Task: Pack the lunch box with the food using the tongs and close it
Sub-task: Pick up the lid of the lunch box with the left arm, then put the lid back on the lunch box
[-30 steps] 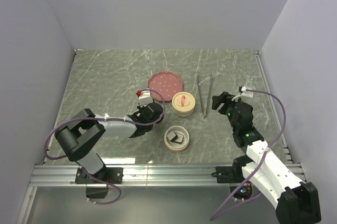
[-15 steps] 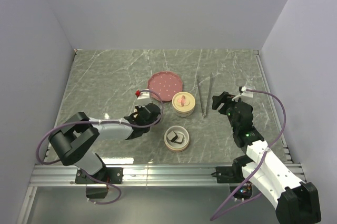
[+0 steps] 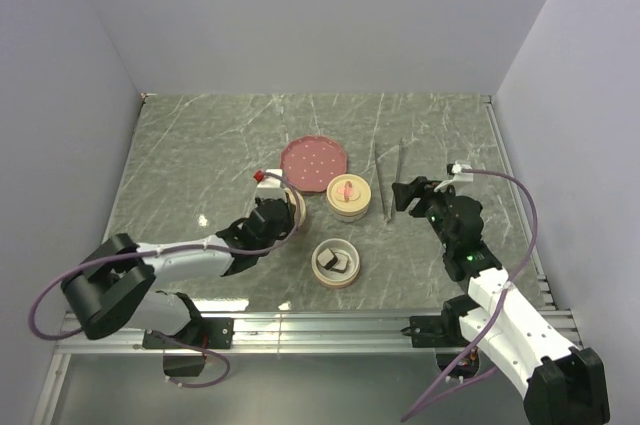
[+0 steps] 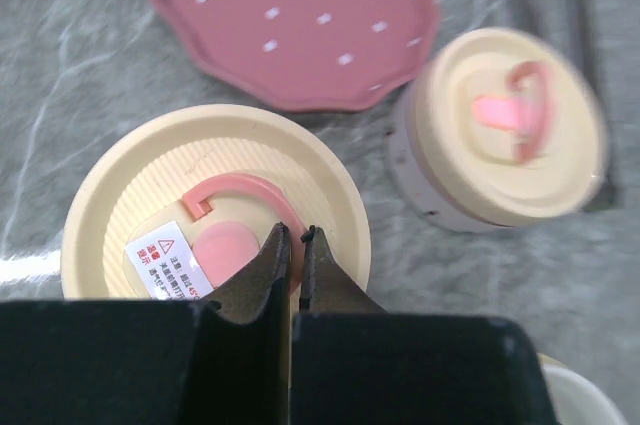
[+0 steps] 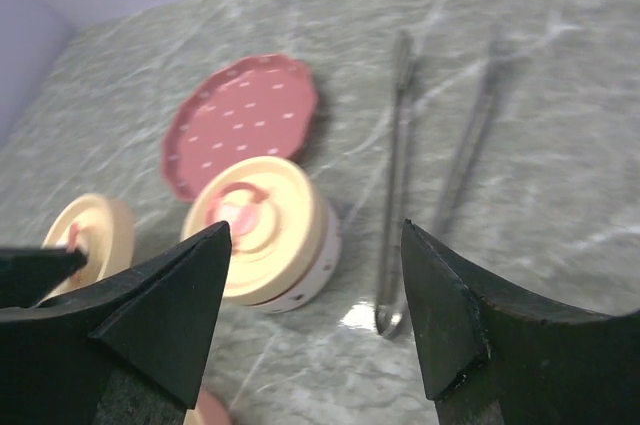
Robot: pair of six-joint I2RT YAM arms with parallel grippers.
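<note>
The open round lunch box (image 3: 337, 275) holds two dark and white food pieces (image 3: 335, 262). Just behind it stands a closed cream container (image 3: 349, 197) (image 4: 500, 145) (image 5: 265, 235) with a pink knob. My left gripper (image 3: 275, 213) (image 4: 295, 240) is shut on the thin pink ring handle of a flat cream lid (image 3: 293, 207) (image 4: 130, 185) (image 5: 95, 230). The silvery tongs (image 3: 388, 177) (image 5: 400, 175) lie on the table, right of the closed container. Just right of them, my right gripper (image 3: 410, 193) (image 5: 315, 235) hovers open with nothing in it.
A pink dotted plate (image 3: 314, 164) (image 4: 300, 25) (image 5: 240, 120) lies bare behind the containers. The table is grey-green marble, with pale walls on three sides and a metal rail (image 3: 320, 323) at the near edge.
My left gripper has shut on the lid's handle and the left arm has risen a little. My right gripper has edged a little left toward the tongs.
</note>
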